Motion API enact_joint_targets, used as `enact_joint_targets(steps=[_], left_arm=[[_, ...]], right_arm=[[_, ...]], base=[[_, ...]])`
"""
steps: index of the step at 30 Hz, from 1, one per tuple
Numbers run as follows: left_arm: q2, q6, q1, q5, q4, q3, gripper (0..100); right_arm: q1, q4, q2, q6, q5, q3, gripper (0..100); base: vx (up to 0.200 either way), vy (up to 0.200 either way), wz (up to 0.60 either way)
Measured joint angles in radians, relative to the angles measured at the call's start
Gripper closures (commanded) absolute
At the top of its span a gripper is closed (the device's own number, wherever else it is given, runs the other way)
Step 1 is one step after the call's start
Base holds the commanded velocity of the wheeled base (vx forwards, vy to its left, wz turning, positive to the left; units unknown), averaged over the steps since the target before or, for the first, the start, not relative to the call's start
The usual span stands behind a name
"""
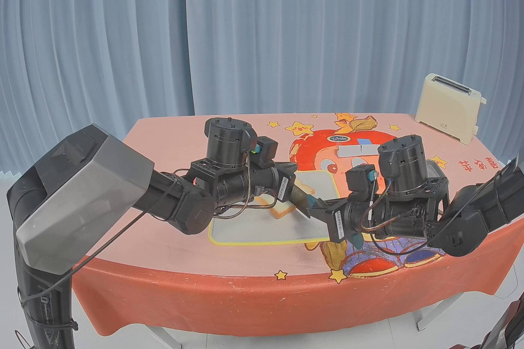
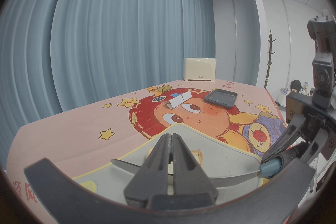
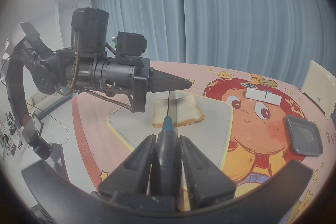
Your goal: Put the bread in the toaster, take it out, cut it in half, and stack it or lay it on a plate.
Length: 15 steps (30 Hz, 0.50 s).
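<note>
The bread, one pale slice with a browned crust, lies flat on the grey, yellow-edged cutting mat at the centre of the right wrist frame. The knife has a teal handle and a slim metal blade. The right claw grips it by the handle, and its blade runs edge-down across the middle of the slice. The cream toaster stands upright at the upper right of the head frame, on the counter's far corner. The plate, a dark rectangular tray, lies flat between mat and toaster.
</note>
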Motion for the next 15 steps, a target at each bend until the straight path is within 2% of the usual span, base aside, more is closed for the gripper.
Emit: enact_joint_targets(steps=[15], left_arm=[[0.003, 0.0, 0.001, 0.0, 0.0, -0.003, 100]], right_arm=[[-0.001, -0.003, -0.001, 0.0, 0.0, 0.004, 100]], base=[[0.0, 0.0, 0.0]])
